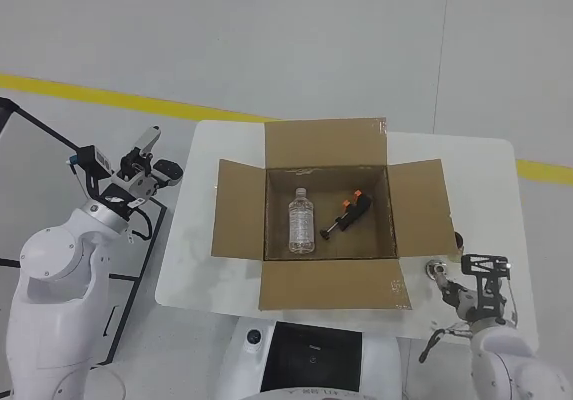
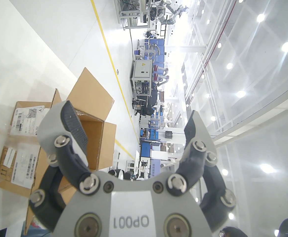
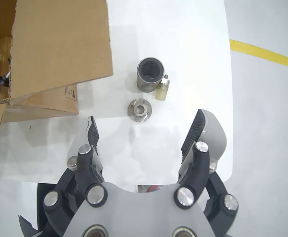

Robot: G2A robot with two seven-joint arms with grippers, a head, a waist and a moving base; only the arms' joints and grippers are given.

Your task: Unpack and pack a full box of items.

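Two claws, both wide and empty. Left claw (image 2: 130, 114) sits off the tabletop (image 1: 466, 160) left edge, likely to keep the box approach free. Box (image 1: 241, 210) at centre, flaps splayed outward, narrowing side room; bottle (image 1: 302, 221) and clamp tool (image 1: 347, 216) lie inside. Near right, by the flap: cylinder (image 3: 150, 78), flange (image 3: 139, 109), fitting (image 3: 162, 89), unpacked; right claw (image 3: 146, 119) hovers just near of them.

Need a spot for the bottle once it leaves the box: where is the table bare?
Barest: the table right of the box, from its right flap to the far right corner. The strip left of the left flap is narrow. Crowded: near right corner, with the metal cylinder, flange and small plug.
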